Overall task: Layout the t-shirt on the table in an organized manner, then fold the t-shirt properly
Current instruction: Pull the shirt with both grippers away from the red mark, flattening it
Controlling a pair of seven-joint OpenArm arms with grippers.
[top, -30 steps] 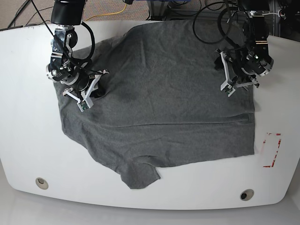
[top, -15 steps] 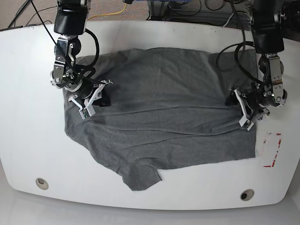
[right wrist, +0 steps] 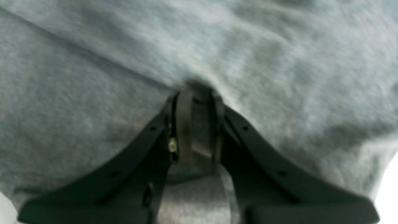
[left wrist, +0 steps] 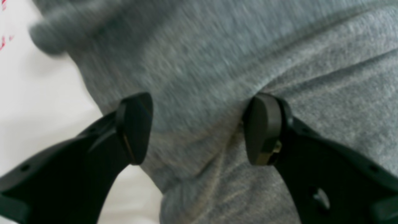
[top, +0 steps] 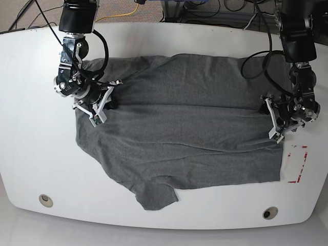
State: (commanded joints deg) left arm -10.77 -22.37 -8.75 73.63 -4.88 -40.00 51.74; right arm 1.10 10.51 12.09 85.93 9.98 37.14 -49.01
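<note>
The dark grey t-shirt [top: 179, 133] lies spread across the white table [top: 31, 102], with a sleeve [top: 154, 195] pointing to the front edge. My right gripper [top: 100, 105] is at the shirt's left side. In the right wrist view it [right wrist: 199, 124] is shut on a pinched fold of the t-shirt [right wrist: 93, 77]. My left gripper [top: 275, 125] is at the shirt's right edge. In the left wrist view it [left wrist: 199, 127] is open, its fingers [left wrist: 136, 124] wide apart over the t-shirt [left wrist: 217, 62], with bare table [left wrist: 46, 93] at the left.
A red tape rectangle [top: 296, 164] lies on the table just right of the shirt's front right corner. Two round grommet holes [top: 45, 200] [top: 269, 212] sit near the front edge. Cables hang behind the table's far edge.
The shirt's far edge has come forward towards the front of the table. My left gripper moved forward along the right edge. My right gripper shifted slightly forward with the cloth.
</note>
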